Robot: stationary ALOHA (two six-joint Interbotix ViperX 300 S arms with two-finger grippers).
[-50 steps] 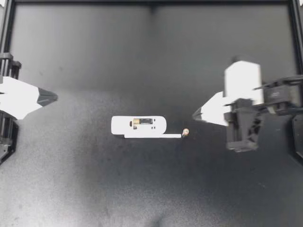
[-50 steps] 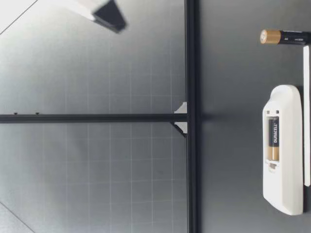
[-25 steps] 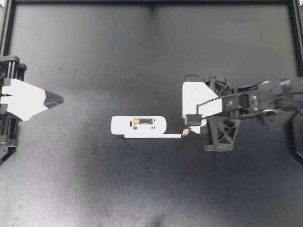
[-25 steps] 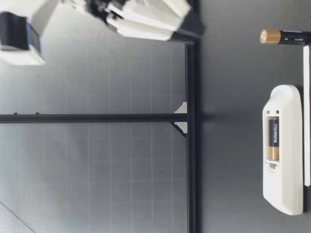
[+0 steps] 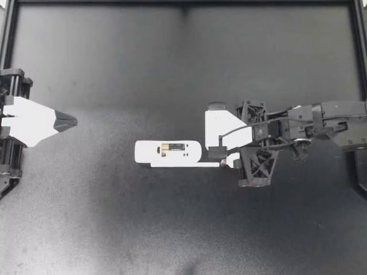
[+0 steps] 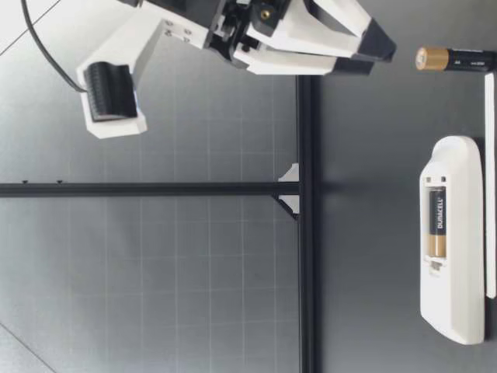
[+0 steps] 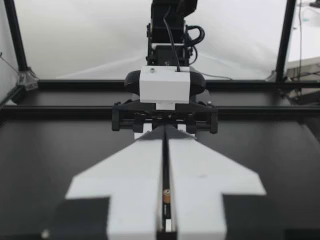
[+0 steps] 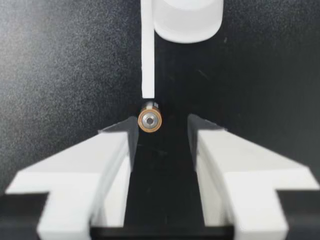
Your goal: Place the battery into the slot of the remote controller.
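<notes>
A white remote [image 5: 168,152] lies face down at the table's middle, with one battery [image 5: 173,147] in its slot. Its thin cover strip [image 5: 183,165] lies alongside. A second battery [image 6: 454,59] stands upright just past the remote's end. My right gripper [image 5: 222,157] points down over it, open, with its fingertips [image 6: 380,50] just above the battery's gold top. From the right wrist I see the battery [image 8: 149,121] end-on between the open fingers of the gripper [image 8: 161,125], nearer to one of them. My left gripper [image 5: 66,120] is shut and holds nothing, far off at the table's side.
The table is a black mat [image 5: 172,229] inside a black frame [image 5: 183,3]. The cover strip [image 8: 147,50] ends right beside the standing battery, and the remote's rounded end [image 8: 187,20] lies just short of it. In the left wrist view the right arm's white camera block [image 7: 164,89] faces me.
My right arm has swung in from the table's right side to above the standing battery and come down. Its gripper has gone from shut to open. The left arm has barely shifted.
</notes>
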